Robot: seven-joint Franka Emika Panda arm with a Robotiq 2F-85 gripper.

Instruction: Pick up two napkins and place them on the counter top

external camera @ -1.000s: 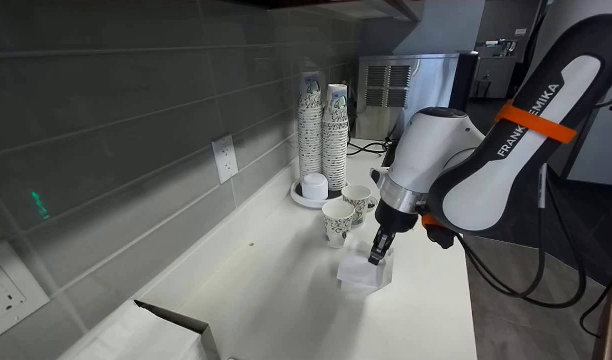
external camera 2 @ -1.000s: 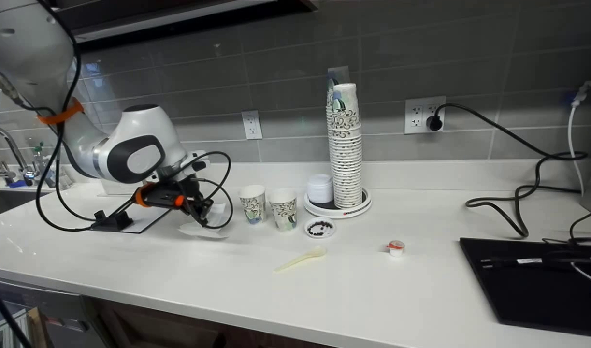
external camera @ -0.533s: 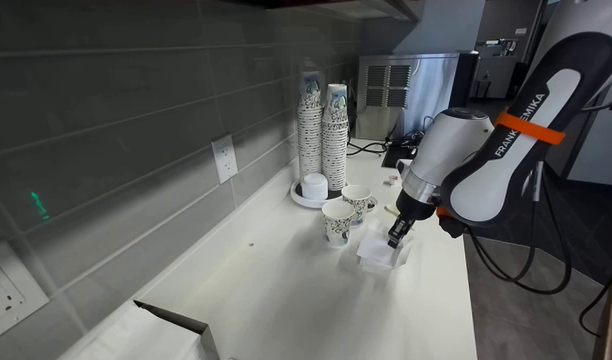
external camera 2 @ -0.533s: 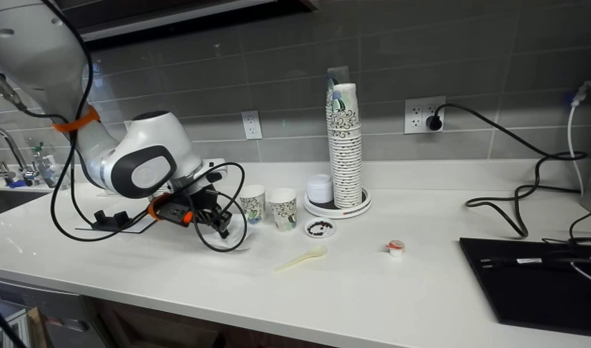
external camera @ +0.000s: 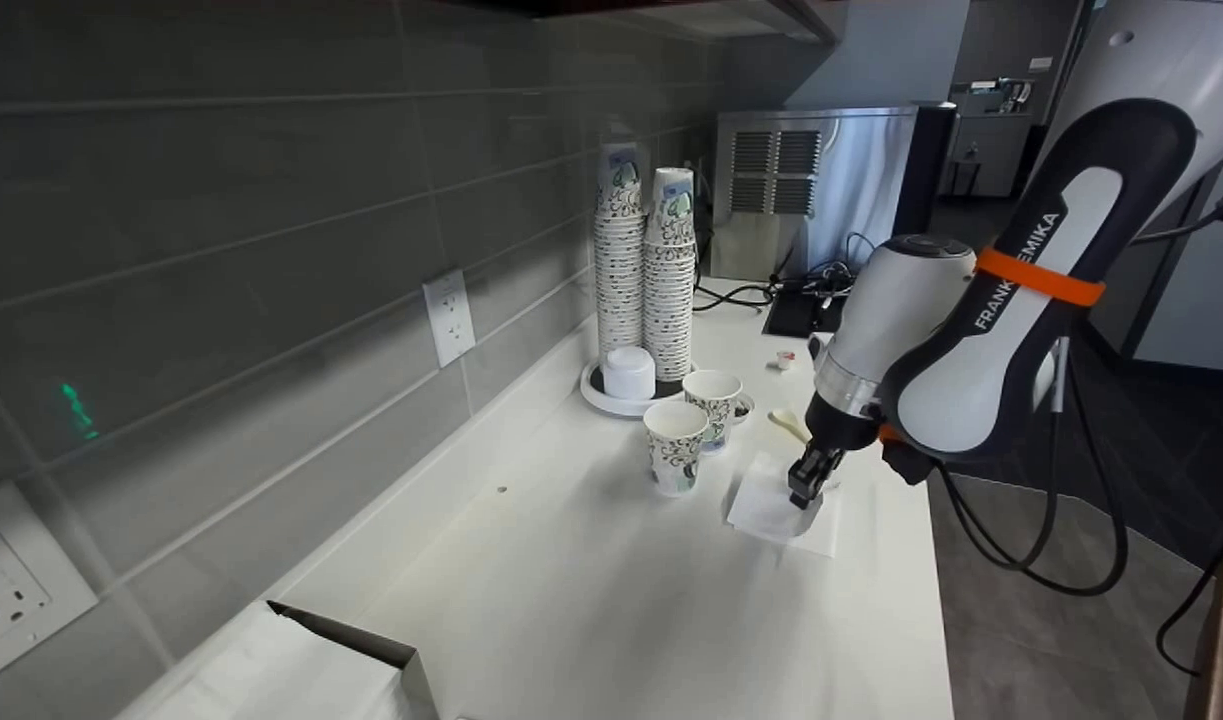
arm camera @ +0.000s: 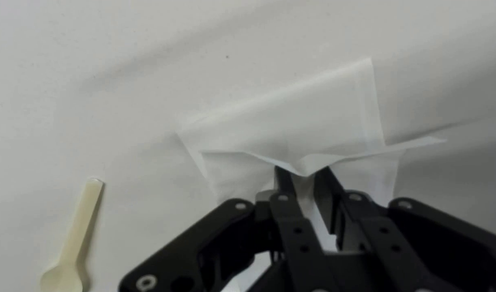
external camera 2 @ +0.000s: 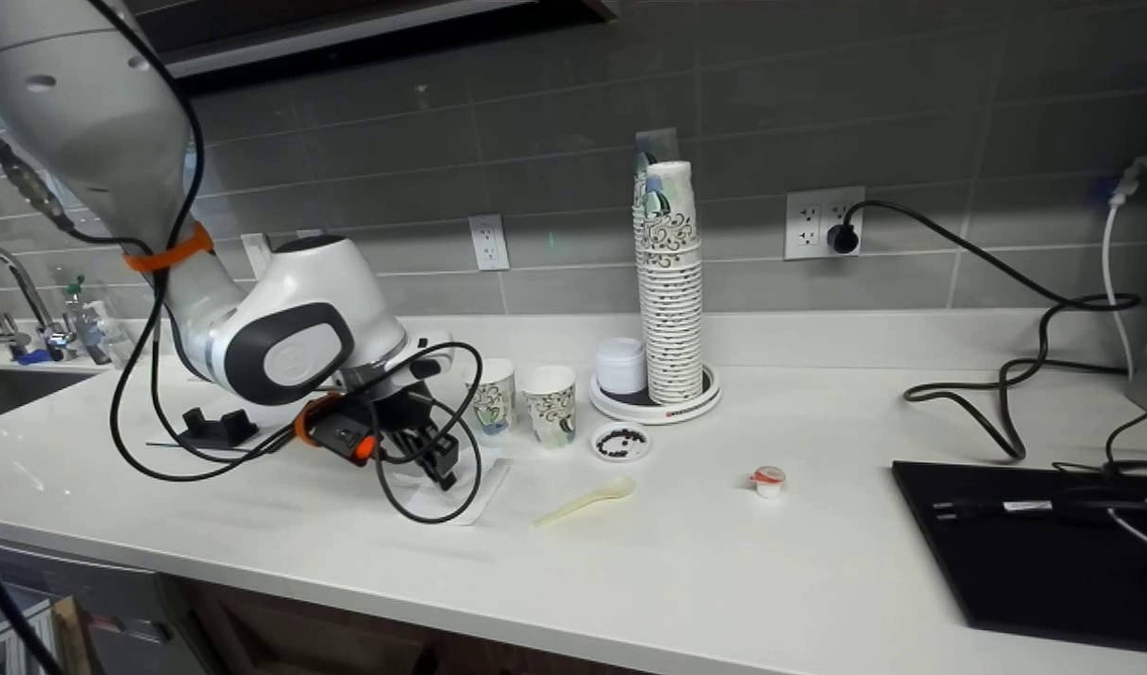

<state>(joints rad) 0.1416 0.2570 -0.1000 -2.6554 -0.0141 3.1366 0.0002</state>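
White, slightly rumpled napkins lie on the white counter top (external camera: 611,620), showing in both exterior views (external camera: 763,510) (external camera 2: 490,487). In the wrist view the napkins (arm camera: 312,109) show overlapping edges and a raised fold. I cannot tell for certain how many sheets there are. My gripper (arm camera: 302,171) is low over them, with its fingers parted by a narrow gap. The fold dips loosely between the fingertips. The gripper also shows in both exterior views (external camera: 800,496) (external camera 2: 445,478), tilted down at the napkins. The part of the napkins under the fingers is hidden.
Two speckled paper cups (external camera: 676,450) (external camera: 716,395) stand close beside the napkins. Tall cup stacks (external camera 2: 672,300) stand on a round tray (external camera 2: 662,414) by the wall. A spoon (external camera 2: 584,502), a lid with dark bits (external camera 2: 620,442) and a creamer (external camera 2: 768,482) lie nearby. A box with white paper (external camera: 281,665) stands in front.
The gripper and napkins moved along the counter toward the cups and spoon, then toward the front edge and down. The napkins hung from the gripper before; now they lie flatter on the counter.
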